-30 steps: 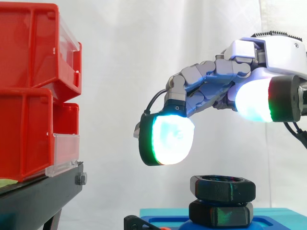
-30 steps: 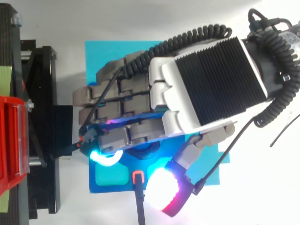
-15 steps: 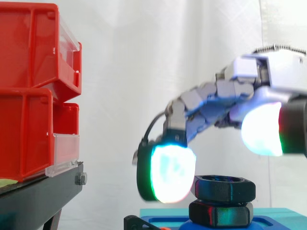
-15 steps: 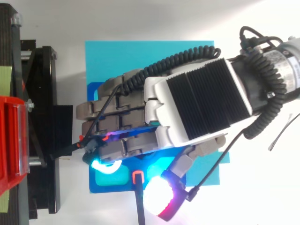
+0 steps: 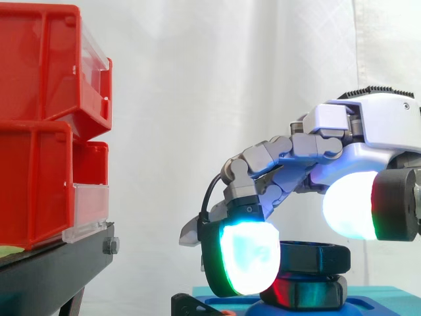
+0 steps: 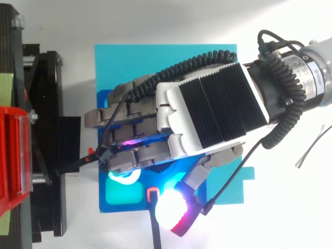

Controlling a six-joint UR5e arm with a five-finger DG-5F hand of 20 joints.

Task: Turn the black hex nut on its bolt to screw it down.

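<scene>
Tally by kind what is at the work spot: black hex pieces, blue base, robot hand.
Black hex pieces: 2 (upper hex piece, lower hex piece)
Blue base: 1
Hand: 1
Total: 4

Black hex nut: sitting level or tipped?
Level: in the side view the black hex nut lies flat, its top edge horizontal.
</scene>
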